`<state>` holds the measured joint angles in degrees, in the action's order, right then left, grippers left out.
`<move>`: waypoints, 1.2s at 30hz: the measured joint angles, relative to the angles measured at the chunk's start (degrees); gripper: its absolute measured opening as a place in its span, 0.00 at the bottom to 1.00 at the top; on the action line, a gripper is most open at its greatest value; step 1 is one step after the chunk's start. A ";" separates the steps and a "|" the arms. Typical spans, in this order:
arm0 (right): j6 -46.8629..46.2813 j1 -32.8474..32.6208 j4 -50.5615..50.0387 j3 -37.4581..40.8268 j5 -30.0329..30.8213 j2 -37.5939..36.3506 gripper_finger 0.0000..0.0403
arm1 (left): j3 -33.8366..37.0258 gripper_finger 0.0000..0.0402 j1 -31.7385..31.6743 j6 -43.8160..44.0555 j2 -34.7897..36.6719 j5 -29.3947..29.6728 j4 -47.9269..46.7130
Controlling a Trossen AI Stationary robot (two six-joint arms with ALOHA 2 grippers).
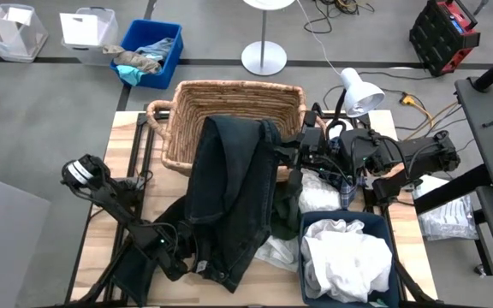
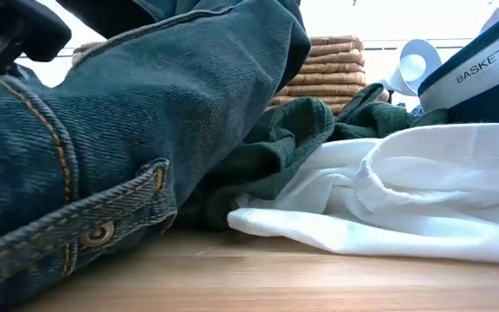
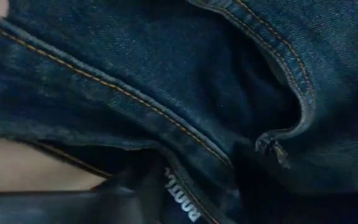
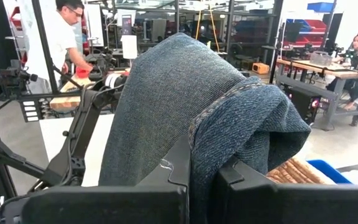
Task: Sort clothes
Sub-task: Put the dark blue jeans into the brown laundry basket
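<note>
Dark blue jeans hang from my raised right gripper down to the table's near left; they fill the left of the low view. My right gripper is high above the table, shut on the jeans' far end. My left gripper is at the jeans' near end, closing on the denim. A dark green garment and a white one lie on the table beside the jeans. More white clothes fill a blue basket. My left gripper has denim near the jeans' waistband and label between its fingers. The cloth fills its wrist view and hides the place of contact. That end of the jeans lies on the table. My right gripper pinches a thin bit of a jeans leg between its two fingers. It comes level from the table's right side. The denim humps up above the fingers and hangs over toward the wicker basket.
The blue basket, marked BASKET 7, stands at the near right. A plaid garment lies under my right arm. A white lamp stands at the far right. A blue bin of rags sits on the floor beyond.
</note>
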<state>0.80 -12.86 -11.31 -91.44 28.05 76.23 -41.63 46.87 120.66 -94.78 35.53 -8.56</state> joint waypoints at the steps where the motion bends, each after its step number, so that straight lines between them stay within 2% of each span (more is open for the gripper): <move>1: -0.02 0.00 0.00 0.00 0.00 0.00 0.03 | 0.05 0.33 -0.03 -0.07 -0.27 0.08 0.00; 6: -0.13 0.00 0.00 0.00 0.00 0.00 0.03 | 0.08 0.04 -0.07 -0.02 -1.43 2.77 0.30; 11: -0.13 0.00 -0.02 0.00 0.02 0.00 0.03 | -2.54 0.02 0.21 -3.38 -0.62 2.80 -0.54; 15: -0.31 0.00 -0.16 0.00 0.02 0.00 0.03 | -8.75 0.01 1.03 -9.23 0.74 -0.01 -4.40; 20: -0.40 -0.03 -0.40 0.00 0.02 0.00 0.03 | -23.00 0.01 1.10 -16.93 1.03 -7.22 -23.82; 25: -0.81 -1.29 -0.73 0.02 -0.76 -0.25 0.03 | -39.99 0.01 1.77 -22.07 1.09 -7.96 -47.61; 28: -2.18 -2.43 -2.48 0.00 -1.01 -0.79 0.03 | -49.87 0.01 2.34 -24.70 1.16 -7.66 -58.67; 31: -5.72 -3.62 -6.92 0.01 -0.98 -1.43 0.03 | -59.07 0.00 2.77 -28.95 1.16 -6.88 -65.51; 36: -10.40 -6.72 -17.40 0.00 -1.15 -1.92 0.03 | -71.81 0.00 2.86 -39.48 1.18 -2.41 -70.15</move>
<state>-9.60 -19.59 -28.71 -91.44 26.90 74.30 -113.43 49.74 81.18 -93.60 33.11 -78.70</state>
